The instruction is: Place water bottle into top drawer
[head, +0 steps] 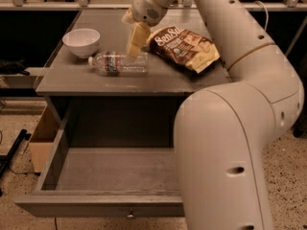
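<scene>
Step in hand: approach for the grasp. Gripper (133, 48) hangs over the right part of the small clear ribbed plastic water bottle (120, 64) and doesn't look to have hold of it. It's released, not clenched.

Bottle lies on its side on the grey table (86, 83), white cap pointing left toward the white bowl (80, 41). Brown chip bag (184, 46) is just right of it. Wide grey wooden top drawer (91, 208) stands pulled out below, near side, nothing visible inside.

To do it well:
- Shift left toward the label band and come straight down.
- Close across the bottle's short axis. It's round and will likely roll if nudged off-centre.
- Squeeze lightly, since thin plastic probably buckles.
- Stay off the bag edge.
- Lift clear of the table's near edge before dropping toward the drawer.
</scene>
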